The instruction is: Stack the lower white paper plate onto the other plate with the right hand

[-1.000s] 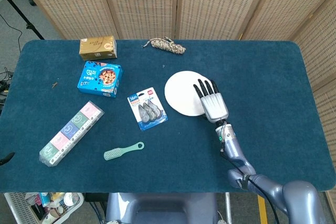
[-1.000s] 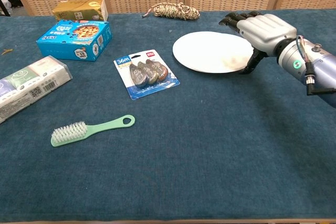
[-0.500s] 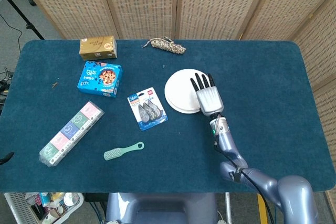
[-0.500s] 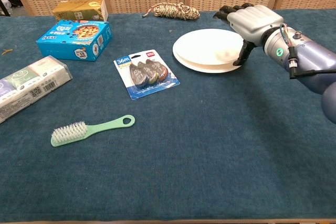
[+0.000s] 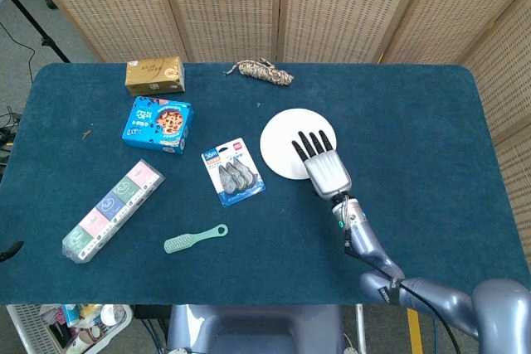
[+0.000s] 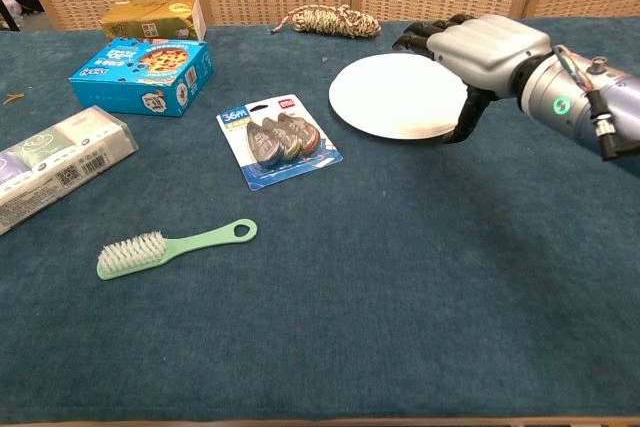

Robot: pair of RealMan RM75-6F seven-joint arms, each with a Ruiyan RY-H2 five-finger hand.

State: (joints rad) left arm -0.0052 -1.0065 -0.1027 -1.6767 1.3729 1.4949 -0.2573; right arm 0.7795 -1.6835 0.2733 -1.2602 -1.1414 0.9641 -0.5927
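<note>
Plate point(image 6: 392, 97) under right hand point(image 6: 480, 47)

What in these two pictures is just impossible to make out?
- Whether the white paper plate is one plate or two stacked: both views show a single disc.
- Whether the right hand touches it: head view, the hand's back hides the contact; chest view, the thumb blocks the rim.
- Left hand: all but a black fingertip at the head view's left edge is out of view.
- Blue snack box print: too small.

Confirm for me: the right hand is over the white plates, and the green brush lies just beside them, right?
Not quite. The right hand is over the white plates, but the green brush lies well apart from them, near the table's front edge, past the blister pack. The head view shows it.
</note>
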